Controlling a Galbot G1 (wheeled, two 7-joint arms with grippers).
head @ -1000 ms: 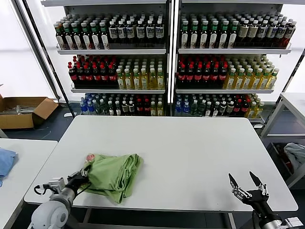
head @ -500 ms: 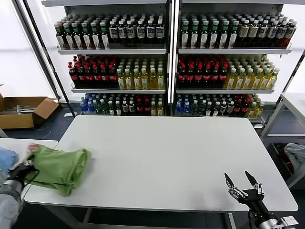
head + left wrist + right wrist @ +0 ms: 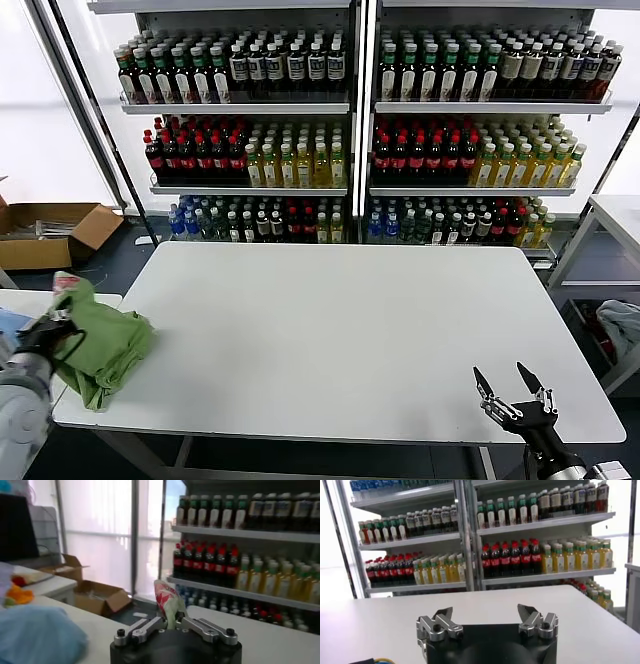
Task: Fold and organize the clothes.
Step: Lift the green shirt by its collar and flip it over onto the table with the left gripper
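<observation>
The green shirt (image 3: 100, 340) has left the near left part of the big white table (image 3: 340, 330) and now hangs bunched off that table's left edge, carried leftward toward the smaller side table (image 3: 20, 300), where a blue cloth (image 3: 40, 637) lies. Behind, the drinks shelves (image 3: 350, 130) stand untouched and a cardboard box (image 3: 45, 232) sits open on the floor. The left tool (image 3: 50, 325) is clenched on the shirt's upper end, a red-and-white printed fold (image 3: 167, 600) poking up between its jaws in the left wrist view; the rest of the cloth trails down and to the right of it, its length slanting toward the table edge. Whether the lower folds rest on the table or hang free is hard to tell. The right tool (image 3: 510, 393) waits at the near right corner, jaws spread and empty, well apart from the shirt, so the left arm is plainly the nearer one for setting it down.
</observation>
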